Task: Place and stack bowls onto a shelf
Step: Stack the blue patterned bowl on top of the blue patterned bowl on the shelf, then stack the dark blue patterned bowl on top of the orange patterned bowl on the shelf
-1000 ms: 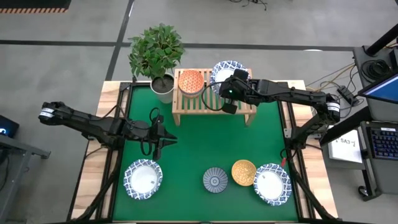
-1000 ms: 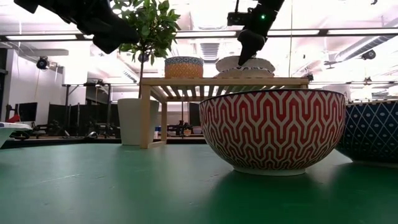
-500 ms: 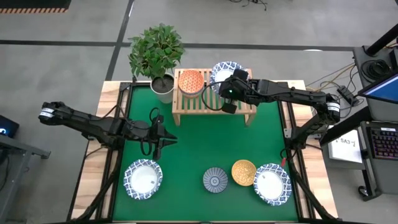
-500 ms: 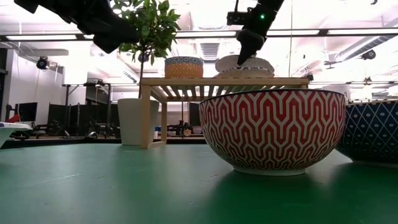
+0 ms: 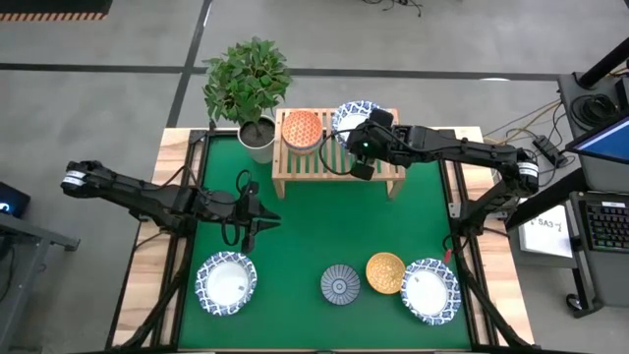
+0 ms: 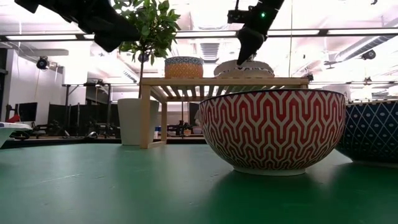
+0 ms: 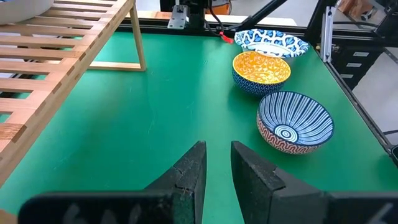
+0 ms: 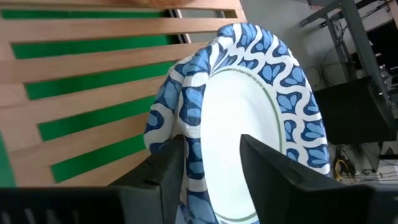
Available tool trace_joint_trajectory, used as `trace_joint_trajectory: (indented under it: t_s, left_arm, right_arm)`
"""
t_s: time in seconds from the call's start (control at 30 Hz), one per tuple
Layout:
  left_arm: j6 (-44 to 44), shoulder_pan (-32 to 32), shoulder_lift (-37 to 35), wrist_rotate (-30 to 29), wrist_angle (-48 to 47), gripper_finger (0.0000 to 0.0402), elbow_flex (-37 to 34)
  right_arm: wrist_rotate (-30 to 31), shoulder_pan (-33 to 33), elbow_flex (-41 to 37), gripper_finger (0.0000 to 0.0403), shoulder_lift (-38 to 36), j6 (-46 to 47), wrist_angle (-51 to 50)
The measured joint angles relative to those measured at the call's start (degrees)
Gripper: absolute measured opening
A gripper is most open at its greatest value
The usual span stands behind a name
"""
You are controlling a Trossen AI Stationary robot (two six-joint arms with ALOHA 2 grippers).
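The right gripper (image 5: 356, 138) has let go of the white bowl's (image 5: 356, 111) rim at upper centre, on the shelf (image 5: 334, 167).

The left gripper (image 5: 257, 223) is waiting mid-left, fingers narrowly parted.

The right pincer (image 8: 210, 163) has apparently let go of a blue-rimmed white bowl (image 8: 249, 124) on the slatted shelf (image 8: 93, 81).
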Motion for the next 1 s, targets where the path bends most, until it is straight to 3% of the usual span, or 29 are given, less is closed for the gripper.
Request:
trace_joint_trajectory:
  t_s: [0.5,0.63,1.0]
  left_arm:
    - [-0.48,-0.01,0.0,0.0,0.7,0.0056,0.0]
    - [-1.34,-0.01,0.02,0.02,2.15,0.0056,0.0]
    - [-4.75,-1.49,4.89,0.11,12.11,0.0056,0.0]
  right_arm:
    - [-1.04,6.32,3.3,0.0155,-2.14,6.62,-4.57]
    - [-4.97,11.08,2.61,0.0155,-4.37,8.44,-4.75]
    - [-4.08,29.9,-7.8,0.0139,-13.99,17.25,-0.91]
